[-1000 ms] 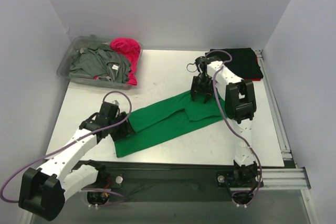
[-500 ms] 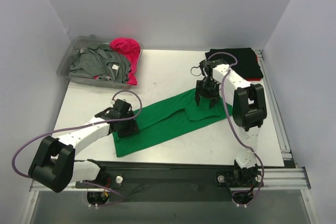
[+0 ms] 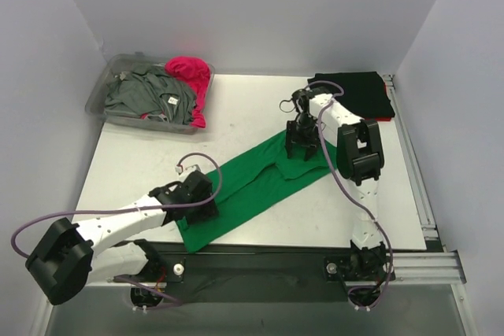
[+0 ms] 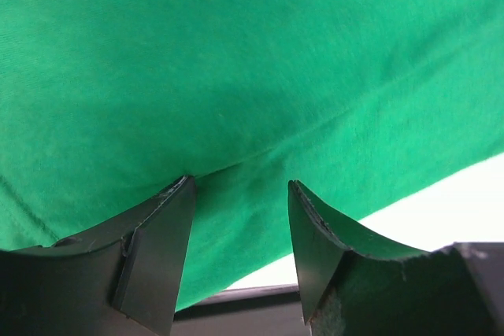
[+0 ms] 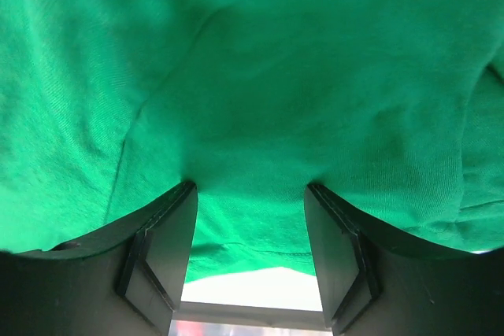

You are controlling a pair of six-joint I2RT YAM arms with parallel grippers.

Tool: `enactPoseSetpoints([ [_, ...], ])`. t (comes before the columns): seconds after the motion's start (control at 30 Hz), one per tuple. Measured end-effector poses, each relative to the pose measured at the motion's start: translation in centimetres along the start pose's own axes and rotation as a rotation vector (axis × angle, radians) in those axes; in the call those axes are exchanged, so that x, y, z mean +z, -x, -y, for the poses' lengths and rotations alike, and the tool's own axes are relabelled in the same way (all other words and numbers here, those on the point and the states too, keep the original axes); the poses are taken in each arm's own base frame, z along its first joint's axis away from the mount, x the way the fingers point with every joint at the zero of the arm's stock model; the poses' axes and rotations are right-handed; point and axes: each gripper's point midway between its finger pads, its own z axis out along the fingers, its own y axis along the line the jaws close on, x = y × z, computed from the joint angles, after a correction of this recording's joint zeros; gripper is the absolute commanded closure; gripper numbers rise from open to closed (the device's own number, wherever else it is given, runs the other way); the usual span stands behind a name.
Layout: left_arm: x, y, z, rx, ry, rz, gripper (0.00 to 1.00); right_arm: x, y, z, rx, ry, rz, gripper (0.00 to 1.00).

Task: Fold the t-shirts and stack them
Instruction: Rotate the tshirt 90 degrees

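The bright green t-shirt (image 3: 252, 182) lies as a long folded strip running diagonally across the table (image 3: 252, 108). My left gripper (image 3: 198, 201) stands open over its near left end. In the left wrist view its fingertips (image 4: 183, 188) touch the green cloth (image 4: 252, 60). My right gripper (image 3: 302, 136) is open over the far right end, tips pressed into the green cloth (image 5: 252, 76). A folded black t-shirt (image 3: 358, 92) lies at the back right. The grey t-shirt (image 3: 146, 94) and the magenta t-shirt (image 3: 190, 75) sit in the bin.
The clear plastic bin (image 3: 110, 112) stands at the back left corner. A metal rail (image 3: 413, 179) runs along the table's right side. The green strip's near end reaches the table's front edge (image 3: 276, 245). White walls close in on three sides.
My left gripper has slid toward the front edge along the green shirt's near end, which now lies narrower and closer to that edge. The right gripper shifted slightly right, then back left.
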Motion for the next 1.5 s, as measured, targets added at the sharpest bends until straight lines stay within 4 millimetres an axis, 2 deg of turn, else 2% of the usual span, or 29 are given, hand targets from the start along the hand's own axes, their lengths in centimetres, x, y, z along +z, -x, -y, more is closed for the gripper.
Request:
enactPoseSetpoints([
  [0.2, -0.9, -3.9, 1.9, 0.041, -0.051, -0.044, 0.38, 0.0, 1.6, -1.5, -0.037, 0.007, 0.006, 0.44],
  [0.33, -1.3, -5.8, 3.2, 0.056, -0.089, -0.072, 0.38, -0.1, 3.0, -2.5, -0.054, 0.02, 0.02, 0.43],
  [0.47, -1.8, -6.3, 3.2, 0.05, -0.081, -0.085, 0.38, -0.4, 4.1, -3.0, -0.072, 0.034, 0.042, 0.39],
  [0.63, -3.8, -5.1, 4.2, 0.032, -0.124, -0.054, 0.38, -1.2, 4.2, -2.9, -0.078, 0.046, 0.051, 0.34],
  [0.7, -4.6, -4.6, 4.8, 0.024, -0.152, -0.034, 0.38, -1.9, 3.6, -2.6, -0.081, 0.049, 0.058, 0.33],
  [0.8, -4.9, -4.1, 5.0, 0.013, -0.163, -0.016, 0.38, -3.5, 1.6, -1.8, -0.084, 0.05, 0.06, 0.33],
  [0.87, -4.5, -4.1, 4.7, -0.005, -0.157, -0.008, 0.38, -4.6, 0.3, -1.1, -0.082, 0.05, 0.06, 0.33],
  [0.97, -3.2, -4.6, 3.6, -0.025, -0.132, -0.011, 0.38, -5.4, -0.5, -0.9, -0.081, 0.055, 0.069, 0.33],
  [1.07, -2.1, -5.1, 2.5, -0.023, -0.083, -0.024, 0.38, -4.8, -0.2, -1.1, -0.081, 0.064, 0.072, 0.33],
  [1.13, -1.6, -5.2, 2.5, -0.022, -0.073, -0.026, 0.38, -4.0, 0.0, -1.2, -0.076, 0.063, 0.059, 0.33],
  [1.37, -0.7, -4.9, 4.4, -0.02, -0.117, -0.023, 0.38, -0.2, 1.0, -1.4, -0.026, 0.037, 0.001, 0.32],
  [1.5, -0.4, -4.9, 5.5, -0.011, -0.139, -0.034, 0.38, -0.3, 2.1, -1.9, -0.003, 0.043, 0.011, 0.32],
])
